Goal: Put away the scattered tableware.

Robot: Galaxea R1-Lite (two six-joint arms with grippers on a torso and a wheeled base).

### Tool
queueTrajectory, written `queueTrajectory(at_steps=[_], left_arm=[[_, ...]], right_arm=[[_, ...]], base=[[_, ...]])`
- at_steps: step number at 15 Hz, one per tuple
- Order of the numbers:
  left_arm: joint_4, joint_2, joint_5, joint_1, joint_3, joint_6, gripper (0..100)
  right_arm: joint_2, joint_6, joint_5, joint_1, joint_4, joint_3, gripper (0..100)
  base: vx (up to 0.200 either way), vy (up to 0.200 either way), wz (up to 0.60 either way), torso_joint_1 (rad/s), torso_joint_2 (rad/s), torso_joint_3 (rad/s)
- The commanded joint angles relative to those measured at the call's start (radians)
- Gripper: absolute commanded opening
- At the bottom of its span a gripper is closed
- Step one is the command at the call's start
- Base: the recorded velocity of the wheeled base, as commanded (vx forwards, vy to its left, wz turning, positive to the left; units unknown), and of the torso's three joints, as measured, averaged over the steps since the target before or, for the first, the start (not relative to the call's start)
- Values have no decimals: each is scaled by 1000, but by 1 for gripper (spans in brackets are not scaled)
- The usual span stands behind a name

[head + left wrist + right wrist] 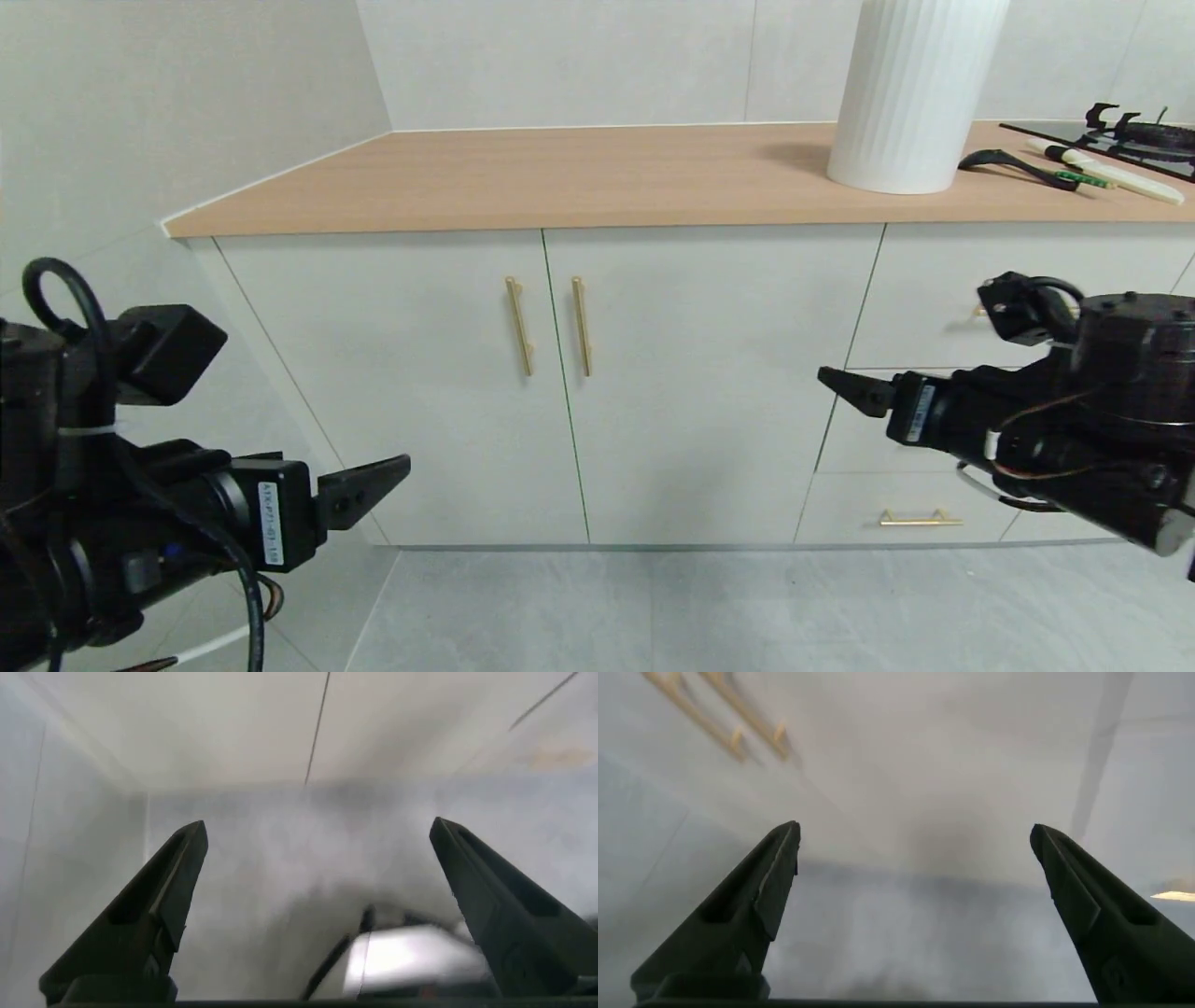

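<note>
Left gripper (pixel 318 824) and right gripper (pixel 913 828) both hung with fingers spread, empty, utensils (pixel 1074 175) lying near the desk's (pixel 560 177) right edge.

The worktop (pixel 560 177) has a matt wood-grain surface. The doors (pixel 420 373) below are smooth matt grey, with shiny brass-coloured metal handles (pixel 520 325). The white cylinder (pixel 910 93) is ribbed and matt. The floor (pixel 700 607) is smooth grey tile. The left claw (pixel 318 826) and right claw (pixel 913 829) look like matt black plastic
</note>
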Motion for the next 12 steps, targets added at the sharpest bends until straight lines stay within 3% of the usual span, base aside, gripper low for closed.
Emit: queueTrajectory(at_steps=[1,3,5,7,9,12], left_arm=[[-55,-50,2,17,63,49,100],[-175,-154,4,95,160,123,100],[-222,-306,4,121,230,193,100],[-204,-579,5,132,289,324,100],[-153,-735,4,203,287,336,100],[-66,-961,-1,289,276,351,100]], right_arm=[[-264,-62,-127,-35,6,90,100],[-486,-164,-204,-72,11,195,100],[-670,-226,-213,-78,69,251,100],[-934,-253,-215,-141,339,247,100],[-1081,-267,-207,-211,509,218,100],[-1330,-413,-207,-322,624,221,100]], base=[[0,0,0,0,0,0],[0,0,0,0,0,0],[0,0,0,0,0,0],[0,0,0,0,0,0],[0,0,0,0,0,0],[0,0,0,0,0,0]])
